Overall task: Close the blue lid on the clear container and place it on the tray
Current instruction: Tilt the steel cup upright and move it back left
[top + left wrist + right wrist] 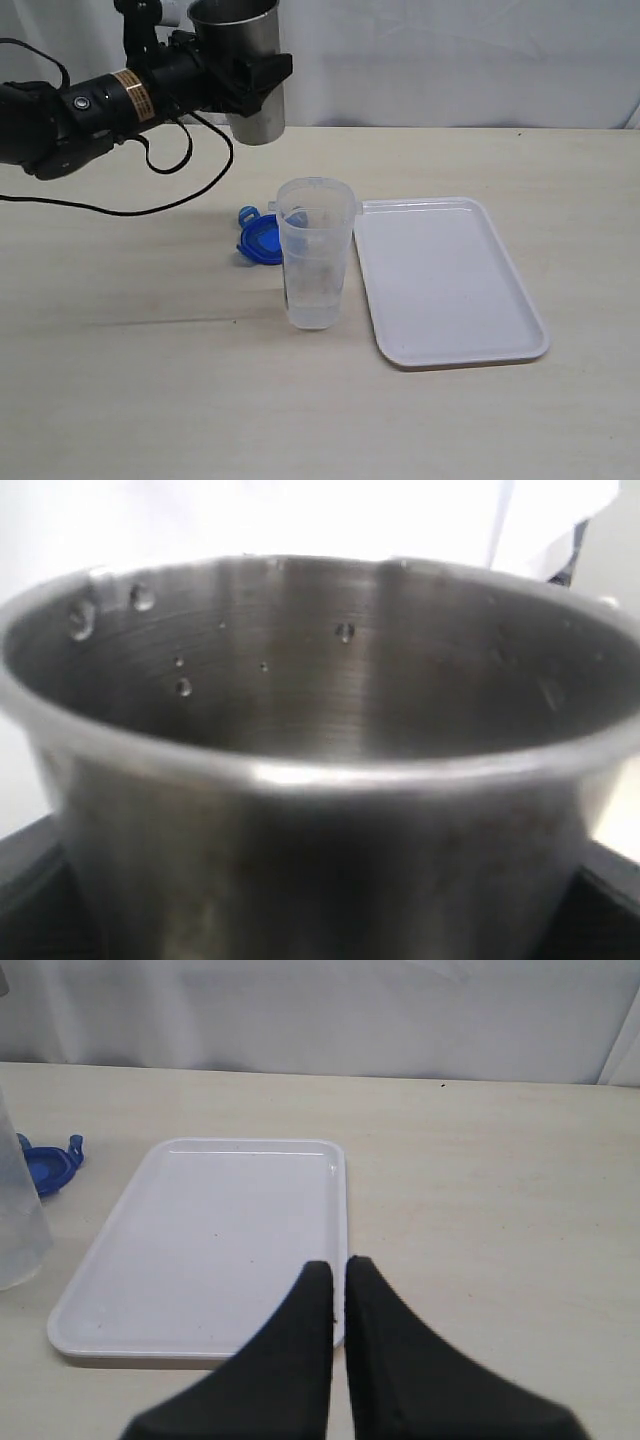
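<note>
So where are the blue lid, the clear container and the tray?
blue lid [258, 243], exterior view, top face.
clear container [316, 275], exterior view, side wall.
tray [450, 280], exterior view, bare floor.

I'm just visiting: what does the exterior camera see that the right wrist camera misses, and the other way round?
Only the exterior view shows the left gripper holding a steel cup in the air, and the clear container whole, its top open. Only the right wrist view shows the right gripper, its black fingers nearly together, seen against the tray and its near edge. Both show the white tray, the blue lid lying on the table, and at least part of the container.
</note>
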{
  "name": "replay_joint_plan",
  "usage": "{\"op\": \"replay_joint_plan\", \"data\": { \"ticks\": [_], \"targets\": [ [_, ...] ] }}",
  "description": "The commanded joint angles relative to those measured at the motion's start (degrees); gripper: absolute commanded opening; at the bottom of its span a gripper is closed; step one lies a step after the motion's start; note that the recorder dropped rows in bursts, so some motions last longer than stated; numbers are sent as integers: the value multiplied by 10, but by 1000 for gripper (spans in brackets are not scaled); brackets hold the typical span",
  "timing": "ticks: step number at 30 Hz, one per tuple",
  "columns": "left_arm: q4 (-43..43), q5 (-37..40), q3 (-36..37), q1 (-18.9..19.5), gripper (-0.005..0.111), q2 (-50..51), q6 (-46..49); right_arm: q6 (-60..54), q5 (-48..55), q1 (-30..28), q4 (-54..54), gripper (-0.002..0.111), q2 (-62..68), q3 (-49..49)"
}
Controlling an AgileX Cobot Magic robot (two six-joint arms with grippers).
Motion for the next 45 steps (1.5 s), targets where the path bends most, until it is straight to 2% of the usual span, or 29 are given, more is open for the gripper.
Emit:
{"op": "replay_joint_plan", "data": {
  "ticks": [1, 5, 12, 17, 20, 27, 32, 35, 39, 45],
  "targets": [
    [25, -12, -43, -2, 0, -11, -52, 0, -4, 1, 1, 4, -3, 1],
    [57, -11, -76, -11, 0, -11, -91, 0, -4, 1, 1, 4, -3, 1],
    [56, 11, -105, -30, 0, -11, -87, 0, -4, 1, 1, 4, -3, 1],
    [51, 137, -129, -14, 0, -11, -57, 0, -4, 1, 1, 4, -3, 1],
    [51, 169, -134, 10, 0, -11, -43, 0, -4, 1, 1, 4, -3, 1],
    [30, 161, -134, 86, 0, 15, -29, 0, -4, 1, 1, 4, -3, 1],
    [15, 92, -134, 128, 0, 67, -28, 0, -4, 1, 1, 4, -3, 1],
    [-13, 64, -136, 137, 0, 103, -3, 0, -4, 1, 1, 4, -3, 1],
    [-61, 64, -147, 137, 0, 147, 63, 0, -4, 1, 1, 4, -3, 1],
    [-88, 37, -171, 137, 0, 204, 64, 0, -4, 1, 1, 4, -3, 1]
  ]
}}
